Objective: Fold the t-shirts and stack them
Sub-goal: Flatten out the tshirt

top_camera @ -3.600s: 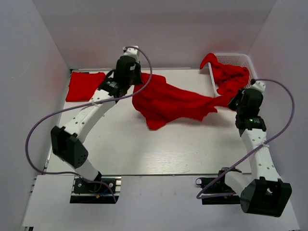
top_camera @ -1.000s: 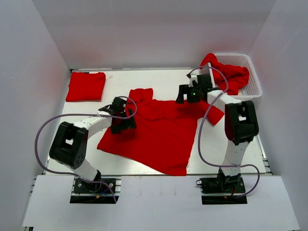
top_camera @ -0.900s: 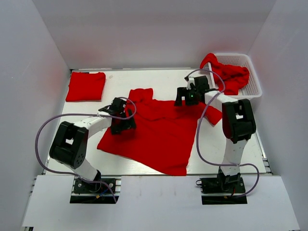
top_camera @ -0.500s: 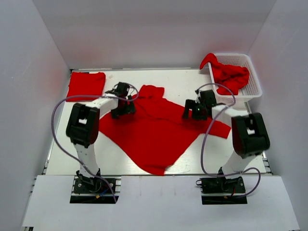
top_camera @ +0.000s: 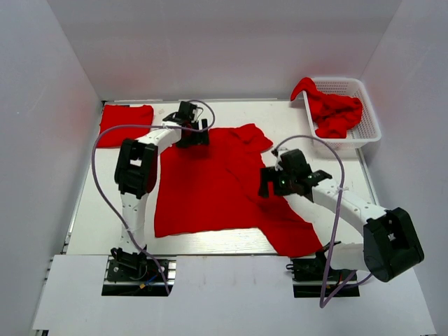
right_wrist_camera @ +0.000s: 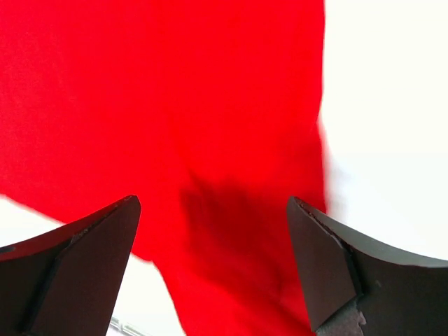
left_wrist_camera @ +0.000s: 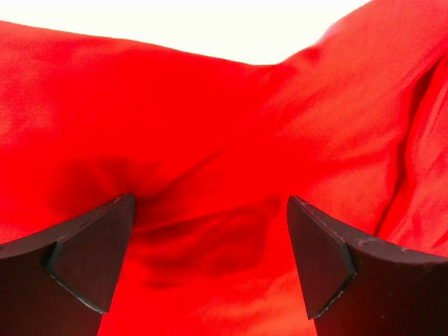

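Red t-shirt [top_camera: 203, 189] spread wide on the white table [top_camera: 105, 210], mostly flat, with one corner trailing toward the near edge on the right. Folded red shirt [top_camera: 124, 124] at the far left corner, well apart. More red shirts [top_camera: 334, 112] heaped in the white basket [top_camera: 343, 80] at the far right. Left gripper [top_camera: 191, 134] low at the far edge of the spread shirt, fingers [left_wrist_camera: 84, 259] wide apart, rumpled cloth between them, nothing pinched. Right gripper [top_camera: 269, 185] over the shirt's right side, fingers [right_wrist_camera: 77, 266] wide apart too; blurry view there, so maybe just above the cloth, not on it. Looks like the smoothing step, before any fold. To do it well: press down softly, slide outward, push the wrinkles to the edges, and tug that near corner square. Go slow, to avoid fresh bunching. Then pinch one side edge with both grippers and fold straight across.
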You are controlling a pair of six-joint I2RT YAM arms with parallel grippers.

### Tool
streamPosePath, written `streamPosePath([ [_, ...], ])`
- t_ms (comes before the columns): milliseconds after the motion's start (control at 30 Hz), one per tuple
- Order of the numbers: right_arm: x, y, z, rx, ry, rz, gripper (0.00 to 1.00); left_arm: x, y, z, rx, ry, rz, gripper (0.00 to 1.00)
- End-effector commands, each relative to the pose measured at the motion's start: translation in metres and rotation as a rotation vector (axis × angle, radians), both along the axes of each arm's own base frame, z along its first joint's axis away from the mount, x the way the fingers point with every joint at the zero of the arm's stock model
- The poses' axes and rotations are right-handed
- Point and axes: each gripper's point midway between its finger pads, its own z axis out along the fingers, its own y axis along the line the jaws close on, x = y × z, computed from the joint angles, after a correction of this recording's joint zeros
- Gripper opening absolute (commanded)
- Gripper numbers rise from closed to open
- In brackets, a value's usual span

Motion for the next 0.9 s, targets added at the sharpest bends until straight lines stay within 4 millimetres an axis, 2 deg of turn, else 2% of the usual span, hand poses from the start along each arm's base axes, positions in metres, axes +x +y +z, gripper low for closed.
streamPosePath([
  [0, 0.057, 0.014, 0.051, -0.059, -0.208, 0.012, 0.90, -0.015, 0.018, 0.053, -0.005, -0.080, 0.028, 0.99],
  [67, 0.077, 0.036, 0.072, -0.037, -0.250, 0.048, 0.90, -0.025, 0.033, 0.055, 0.045, -0.083, 0.075, 0.99],
  [100, 0.081, 0.045, 0.063, -0.049, -0.231, 0.068, 0.90, -0.025, 0.038, 0.070, 0.058, -0.115, 0.094, 0.99],
  [133, 0.092, 0.056, 0.077, -0.031, -0.264, 0.081, 0.90, -0.029, 0.046, 0.071, 0.091, -0.115, 0.118, 0.99],
  [167, 0.094, 0.065, 0.054, -0.066, -0.213, 0.095, 0.90, -0.033, 0.050, 0.072, 0.097, -0.109, 0.136, 0.99],
  [200, 0.113, 0.079, 0.079, -0.049, -0.269, 0.099, 0.90, -0.037, 0.053, 0.072, 0.105, -0.103, 0.151, 0.99],
  [233, 0.115, 0.080, 0.076, -0.077, -0.255, 0.096, 0.90, -0.037, 0.063, 0.072, 0.145, -0.104, 0.195, 0.99],
  [267, 0.119, 0.086, 0.048, -0.119, -0.202, 0.106, 0.90, -0.038, 0.073, 0.076, 0.163, -0.111, 0.236, 0.99],
  [333, 0.138, 0.102, 0.067, -0.119, -0.243, 0.105, 0.90, -0.035, 0.079, 0.082, 0.183, -0.124, 0.266, 0.99],
  [367, 0.139, 0.108, 0.038, -0.158, -0.188, 0.122, 0.90, -0.034, 0.079, 0.083, 0.186, -0.119, 0.265, 0.99],
  [400, 0.154, 0.124, 0.059, -0.134, -0.239, 0.120, 0.90, -0.035, 0.084, 0.075, 0.197, -0.095, 0.272, 0.99],
  [433, 0.153, 0.128, 0.043, -0.167, -0.206, 0.129, 0.90, -0.033, 0.081, 0.078, 0.186, -0.102, 0.268, 0.99],
  [467, 0.159, 0.135, 0.050, -0.168, -0.219, 0.127, 0.90, -0.033, 0.078, 0.073, 0.175, -0.087, 0.255, 0.99],
  [500, 0.157, 0.136, 0.024, -0.224, -0.174, 0.128, 0.90, -0.035, 0.076, 0.069, 0.164, -0.080, 0.246, 0.99],
  [533, 0.167, 0.145, 0.037, -0.206, -0.203, 0.116, 0.90, -0.037, 0.071, 0.060, 0.145, -0.061, 0.227, 0.99],
  [567, 0.167, 0.146, 0.033, -0.216, -0.192, 0.113, 0.90, -0.042, 0.069, 0.051, 0.137, -0.043, 0.217, 0.99],
  [600, 0.163, 0.151, 0.020, -0.234, -0.171, 0.127, 0.90, -0.041, 0.062, 0.049, 0.105, -0.045, 0.197, 0.99],
  [667, 0.169, 0.157, 0.024, -0.222, -0.186, 0.112, 0.90, -0.045, 0.060, 0.034, 0.076, -0.022, 0.182, 0.99],
  [700, 0.169, 0.157, 0.014, -0.246, -0.178, 0.105, 0.90, -0.041, 0.053, 0.037, 0.043, -0.035, 0.164, 0.99],
  [733, 0.171, 0.159, 0.015, -0.243, -0.183, 0.093, 0.90, -0.043, 0.054, 0.028, 0.048, -0.022, 0.163, 0.99],
  [800, 0.170, 0.159, 0.002, -0.271, -0.163, 0.094, 0.90, -0.043, 0.051, 0.016, 0.044, 0.001, 0.155, 0.99],
  [833, 0.171, 0.160, 0.003, -0.269, -0.166, 0.087, 0.90, -0.041, 0.051, 0.014, 0.045, 0.002, 0.155, 0.99],
  [867, 0.170, 0.157, -0.005, -0.289, -0.152, 0.085, 0.90, -0.041, 0.055, 0.008, 0.049, 0.014, 0.164, 0.99],
])
